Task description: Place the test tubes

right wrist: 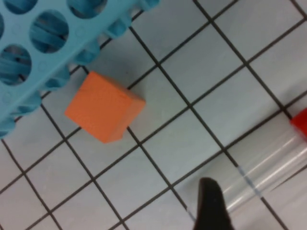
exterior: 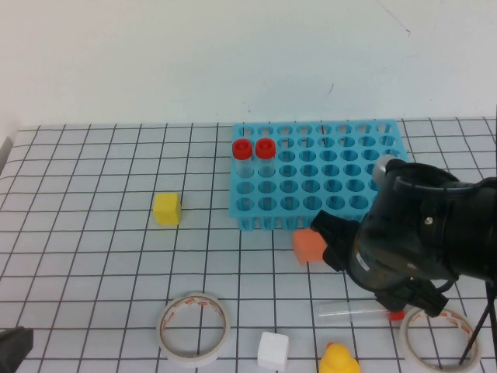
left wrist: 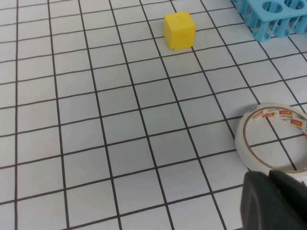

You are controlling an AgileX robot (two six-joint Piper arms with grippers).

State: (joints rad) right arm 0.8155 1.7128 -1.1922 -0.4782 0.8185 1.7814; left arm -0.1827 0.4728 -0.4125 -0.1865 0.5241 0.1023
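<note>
A blue rack (exterior: pixel 311 210) stands at the back of the table, and two red-capped test tubes (exterior: pixel 243 155) (exterior: pixel 265 154) stand upright in its left columns. A third clear tube (exterior: pixel 349 312) lies flat on the table in front of the rack, its red cap (exterior: pixel 396 315) pointing right. My right gripper (exterior: pixel 392 301) hangs open just above this tube. In the right wrist view one dark finger (right wrist: pixel 211 206) overlaps the lying tube (right wrist: pixel 261 163), and the other finger is out of frame. My left gripper (left wrist: pixel 274 201) is shut and empty at the front left corner (exterior: pixel 12 350).
An orange cube (exterior: pixel 308 246) lies between the rack and the lying tube. A yellow cube (exterior: pixel 166 208) sits left of the rack. Tape rolls (exterior: pixel 194 328) (exterior: pixel 435 338), a white cube (exterior: pixel 272 350) and a yellow duck (exterior: pixel 339 360) line the front edge.
</note>
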